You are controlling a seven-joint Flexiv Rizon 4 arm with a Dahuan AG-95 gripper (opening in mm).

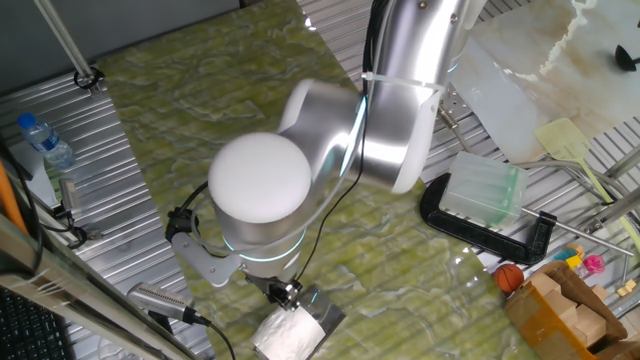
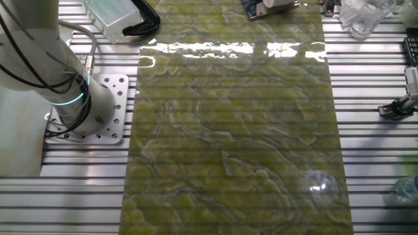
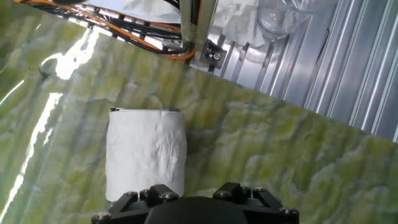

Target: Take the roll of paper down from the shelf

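The roll of paper (image 1: 287, 336) is a stubby white cylinder at the table's near edge, just below the arm. It rests against a shiny dark grey metal slab, the shelf (image 1: 327, 308), which pokes out on its right. In the hand view the roll (image 3: 146, 155) fills the lower left, with a thin dark edge along its far end. My gripper (image 1: 285, 294) hangs right above the roll. The hand's two black fingers show at the bottom edge of the hand view. The fingers are apart, so I can tell that they are open.
A translucent plastic box (image 1: 483, 190) sits on a black clamp (image 1: 492, 238) to the right. An orange ball (image 1: 510, 277) and a cardboard box (image 1: 570, 312) lie beyond. A water bottle (image 1: 45, 140) stands far left. Orange cables (image 3: 124, 38) and a glass (image 3: 283, 15) lie past the roll.
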